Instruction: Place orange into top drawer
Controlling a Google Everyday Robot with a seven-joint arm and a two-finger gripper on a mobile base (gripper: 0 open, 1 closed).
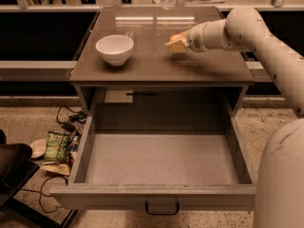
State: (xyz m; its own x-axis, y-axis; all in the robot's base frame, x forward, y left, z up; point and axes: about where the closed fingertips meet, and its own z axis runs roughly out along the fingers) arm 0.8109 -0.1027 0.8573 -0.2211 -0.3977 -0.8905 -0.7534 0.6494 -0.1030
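The orange (177, 37) shows only as a small orange patch in my gripper (174, 45), just above the right half of the cabinet top (147, 68). The gripper is shut on it and its pale fingers cover most of the fruit. My arm (247, 30) reaches in from the right. The top drawer (152, 196) is pulled fully out below, its flat grey floor bare, with a small dark handle (162, 208) on its front. The gripper is behind and above the drawer's opening.
A white bowl (114, 49) stands on the left of the cabinet top. Cables and snack bags (58, 146) lie on the floor to the left of the drawer. My own body (280, 184) fills the lower right corner.
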